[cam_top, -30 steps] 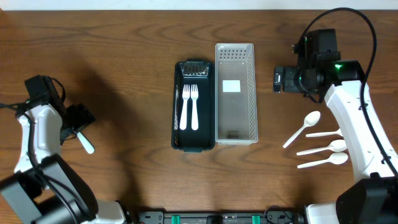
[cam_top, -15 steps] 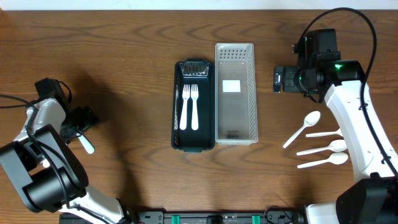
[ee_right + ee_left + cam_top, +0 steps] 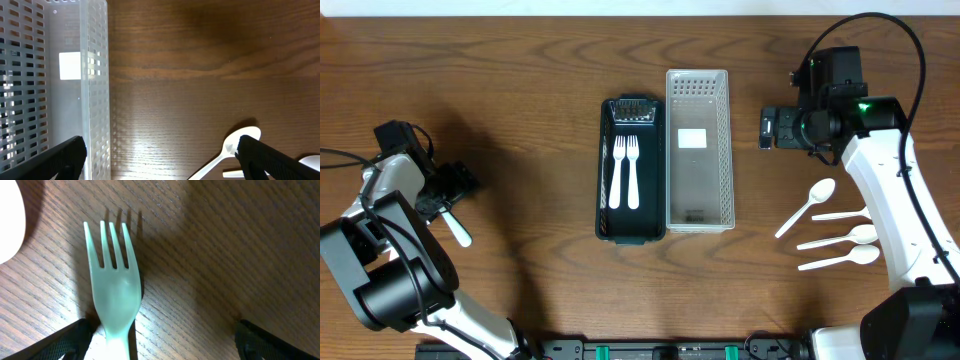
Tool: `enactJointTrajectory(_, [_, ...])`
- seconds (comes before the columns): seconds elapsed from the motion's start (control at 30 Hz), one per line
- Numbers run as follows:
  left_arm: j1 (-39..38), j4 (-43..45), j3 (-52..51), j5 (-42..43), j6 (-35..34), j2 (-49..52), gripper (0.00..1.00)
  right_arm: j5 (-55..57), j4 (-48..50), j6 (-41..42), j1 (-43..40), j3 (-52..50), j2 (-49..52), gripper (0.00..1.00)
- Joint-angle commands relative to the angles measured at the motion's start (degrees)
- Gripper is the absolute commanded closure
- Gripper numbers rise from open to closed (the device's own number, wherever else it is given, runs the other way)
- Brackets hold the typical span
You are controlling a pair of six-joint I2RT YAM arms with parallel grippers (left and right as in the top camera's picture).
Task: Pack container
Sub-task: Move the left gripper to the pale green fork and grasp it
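Roughly a third done: two forks (image 3: 625,170) sit in the dark tray (image 3: 605,225) mid-tabletop (image 3: 520,80), and the white basket (image 3: 670,150) beside it is empty. Near the left edge, the left claw (image 3: 448,187) is spread open around a third fork (image 3: 112,300), no grip. Four spoons (image 3: 840,240) wait by the right edge; the right claw (image 3: 770,128) is open and empty.

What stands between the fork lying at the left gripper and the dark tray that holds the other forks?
Nothing visible. Only bare table lies between the fork and the dark tray. The fork would only need to be lifted over the tray's left wall.
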Motion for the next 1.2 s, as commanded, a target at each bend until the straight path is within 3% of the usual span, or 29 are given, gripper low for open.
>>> enactJointTrajectory(0.0, [0.24, -1.01, -1.92, -1.07, 0.74, 4.42, 0.07, 0.59, -0.48, -0.83, -0.15, 0.61, -0.24, 0.01])
enactJointTrajectory(0.83, [0.24, -6.97, -1.97, -12.39, -8.52, 4.44, 0.09, 0.57, -2.01, -0.2, -0.15, 0.61, -0.24, 0.02])
enactJointTrajectory(1.17, [0.24, -6.08, -1.99, -11.56, -7.63, 6.01, 0.33, 0.59, -2.56, -0.22, -0.15, 0.61, -0.24, 0.03])
